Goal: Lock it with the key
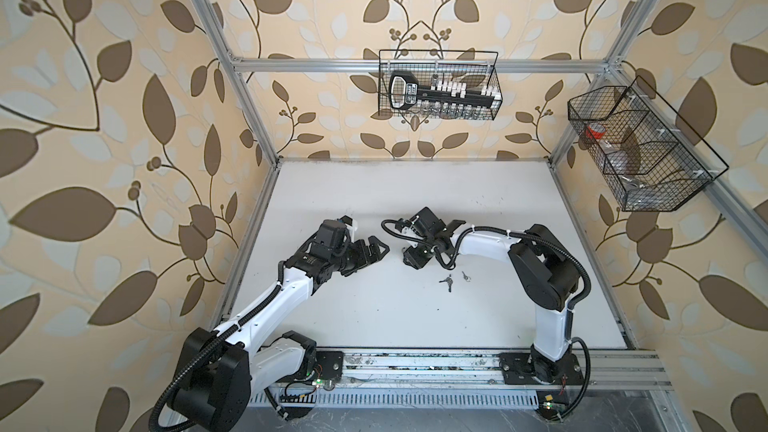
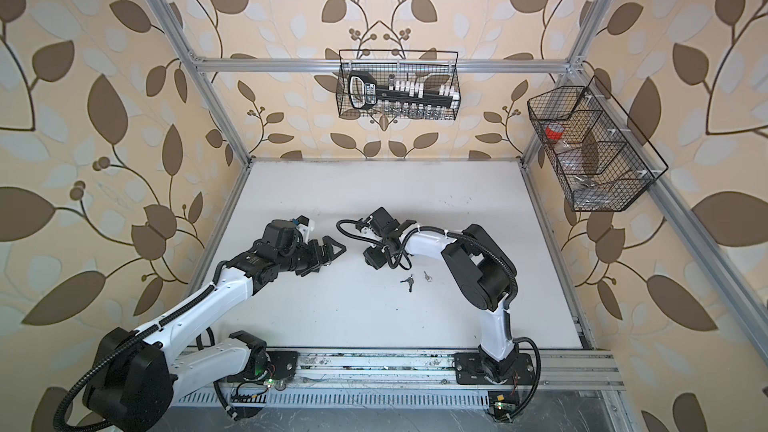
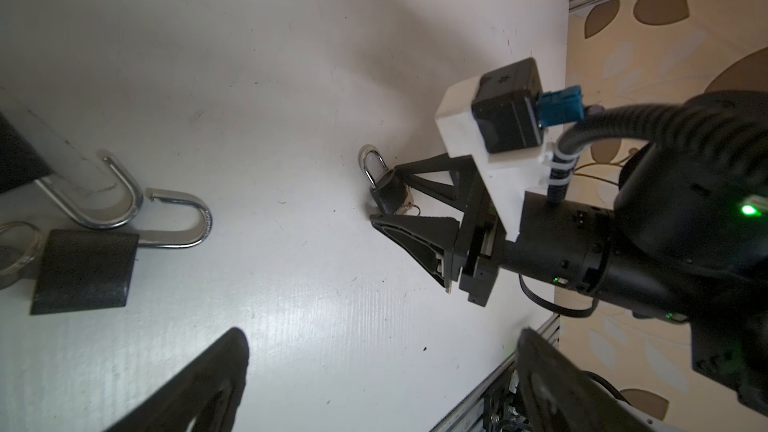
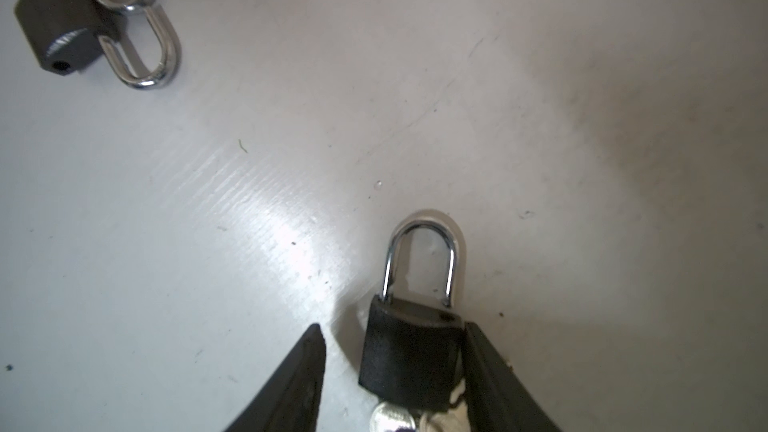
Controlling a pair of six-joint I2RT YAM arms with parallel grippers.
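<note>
A small black padlock (image 4: 409, 351) with a steel shackle lies on the white worktop (image 4: 540, 118), straddled by the right claw (image 4: 392, 326). The claw's jaws stand apart, one finger touching the lock's body and the other clear of it. A silver key (image 4: 390, 417) appears to sit at the lock's base, though the view is cut off there. The left claw (image 3: 381, 332) hangs wide open and empty. The shackle looks pressed home; turning and withdrawing the key likely remain.

Black tool holder (image 1: 440, 95) in wall-hung wire basket (image 1: 478, 72)
</note>
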